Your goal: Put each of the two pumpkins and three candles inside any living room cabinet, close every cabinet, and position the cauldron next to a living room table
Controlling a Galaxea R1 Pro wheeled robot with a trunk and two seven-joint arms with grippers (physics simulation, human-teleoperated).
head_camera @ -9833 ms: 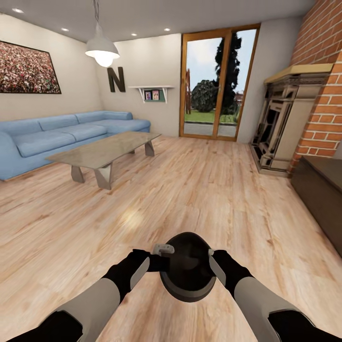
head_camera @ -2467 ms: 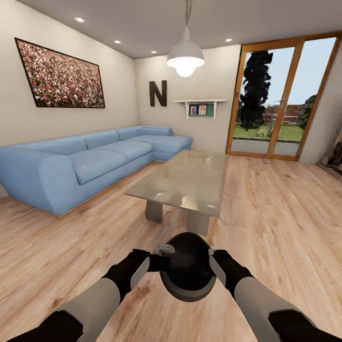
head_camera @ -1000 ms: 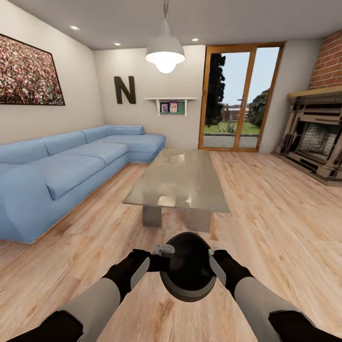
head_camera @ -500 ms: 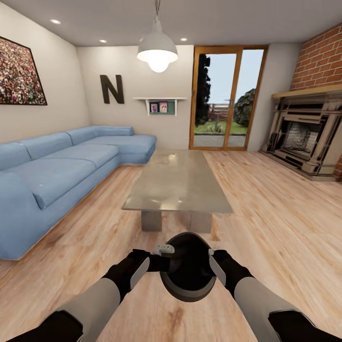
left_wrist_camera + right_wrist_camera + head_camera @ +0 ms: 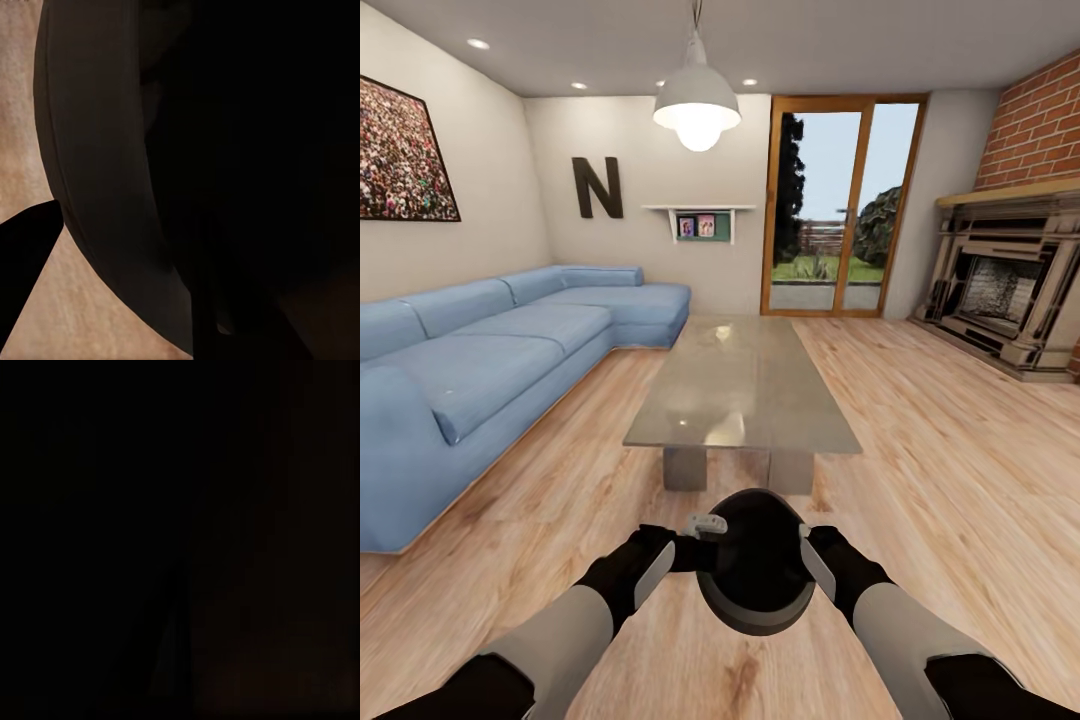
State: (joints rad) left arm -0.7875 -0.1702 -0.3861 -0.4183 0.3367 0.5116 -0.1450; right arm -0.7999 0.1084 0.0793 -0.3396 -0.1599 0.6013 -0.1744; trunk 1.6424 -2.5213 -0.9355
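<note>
Cauldron [image 5: 757,565]: small black round pot, wide mouth up, held off the floor between both grippers, centre-low in head view; just short of the table's near end, apart from it. In left wrist view its rim and bulging side [image 5: 105,172] show very close.
Left gripper [image 5: 695,540]: pressed against cauldron's left rim; a pale grey finger [image 5: 706,522] lies over the rim edge. Reads as clamped on the rim, tho the finger gap itself is hidden by the pot.
Right gripper [image 5: 808,555]: set against cauldron's right side; grey finger [image 5: 815,562] flat on the wall. Grasping or merely pressing: can't tell. Right wrist view near-black, no detail.
Arms: black wrists w/ grey forearms, both angled inward to the pot.
Table [image 5: 745,385]: low, long, greyish glass top, short grey legs; runs lengthwise away from the robot, directly ahead of the cauldron.
Sofa [image 5: 490,360]: blue corner unit, left of the table, along the left wall and back corner.
Floor [image 5: 950,450]: light wood planks.
Fireplace [image 5: 1005,285]: stone surround, right side, brick wall above.
Glass door [image 5: 840,205]: wood-framed, back wall, garden beyond.
Wall items: letter "N" [image 5: 596,187], white shelf [image 5: 698,215] w/ small pictures, framed picture [image 5: 400,150] on the left wall.
Lamp [image 5: 697,100]: white pendant, lit, above the table.
</note>
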